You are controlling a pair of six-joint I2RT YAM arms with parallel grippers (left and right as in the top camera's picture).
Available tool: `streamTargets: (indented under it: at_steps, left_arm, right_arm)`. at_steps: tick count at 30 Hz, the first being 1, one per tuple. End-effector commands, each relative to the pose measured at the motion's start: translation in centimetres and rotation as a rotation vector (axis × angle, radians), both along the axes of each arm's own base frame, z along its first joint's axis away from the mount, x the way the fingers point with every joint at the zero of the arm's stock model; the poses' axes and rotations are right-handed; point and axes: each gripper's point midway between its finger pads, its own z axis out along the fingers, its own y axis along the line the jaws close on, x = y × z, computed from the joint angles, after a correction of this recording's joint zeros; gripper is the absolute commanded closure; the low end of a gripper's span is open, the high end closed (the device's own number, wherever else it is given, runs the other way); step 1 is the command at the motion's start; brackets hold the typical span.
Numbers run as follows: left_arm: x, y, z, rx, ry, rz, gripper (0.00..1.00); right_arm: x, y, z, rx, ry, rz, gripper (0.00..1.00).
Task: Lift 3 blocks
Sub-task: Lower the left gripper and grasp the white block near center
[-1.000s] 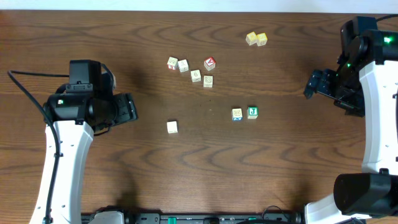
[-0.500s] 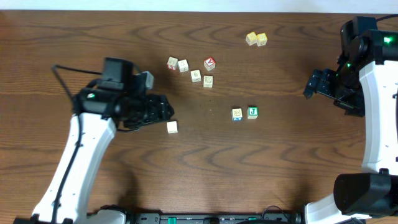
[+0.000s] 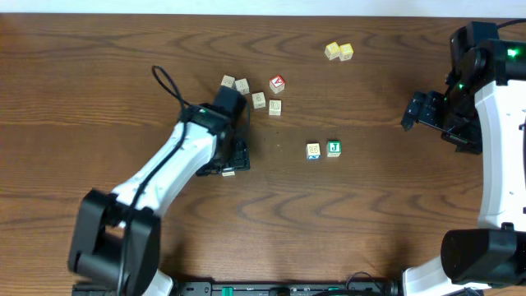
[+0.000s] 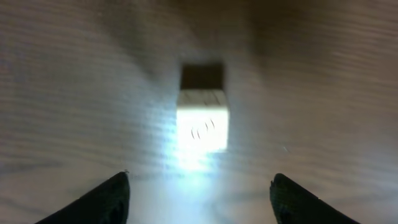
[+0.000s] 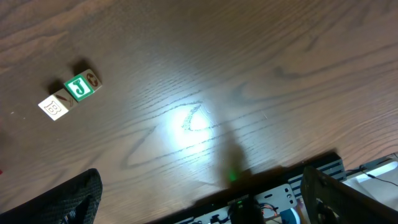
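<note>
Blocks rest on the wooden surface (image 3: 370,214). The nearly plain white block (image 4: 202,121) sits just ahead of the left hand (image 4: 199,202), centred between its spread fingers (image 4: 106,199) and touching neither, though that wrist view is blurred. From overhead the hand covers most of it, leaving only a pale edge showing. The green "J" block (image 5: 79,86) and the whitish block with a blue side (image 3: 313,151) stand side by side with a small gap between them, well apart from the left hand, between it and the right hand (image 5: 199,208). The right hand hangs released and holds nothing, with the pair far ahead of it and off to one side.
</note>
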Motion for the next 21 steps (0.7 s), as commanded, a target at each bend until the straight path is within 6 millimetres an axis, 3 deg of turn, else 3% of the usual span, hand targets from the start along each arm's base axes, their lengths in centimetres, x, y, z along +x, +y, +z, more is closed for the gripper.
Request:
streamTargets:
  at_steps: [1,4,11,13,16,21]
  left_arm:
    - [0.0,0.9,-2.1,0.068,0.03,0.039,0.32]
    - [0.1,0.8,-3.1,0.069,0.05,0.037,0.4]
    - [-0.2,0.7,-5.0,0.082,0.093,0.023,0.42]
    - [0.0,0.6,-5.2,0.08,0.088,0.012,0.43]
    - [0.4,0.5,-5.2,0.074,0.074,0.006,0.55]
    - [0.6,0.4,-5.2,0.07,0.065,0.006,0.57]
  right_arm:
    - [-0.1,0.0,0.0,-0.002,0.003,0.002,0.01]
    - [-0.1,0.0,0.0,-0.002,0.003,0.002,0.01]
    - [-0.1,0.0,0.0,-0.002,0.003,0.002,0.01]
    - [-0.1,0.0,0.0,-0.002,0.003,0.002,0.01]
    - [-0.1,0.0,0.0,-0.002,0.003,0.002,0.01]
    - [-0.1,0.0,0.0,-0.002,0.003,0.002,0.01]
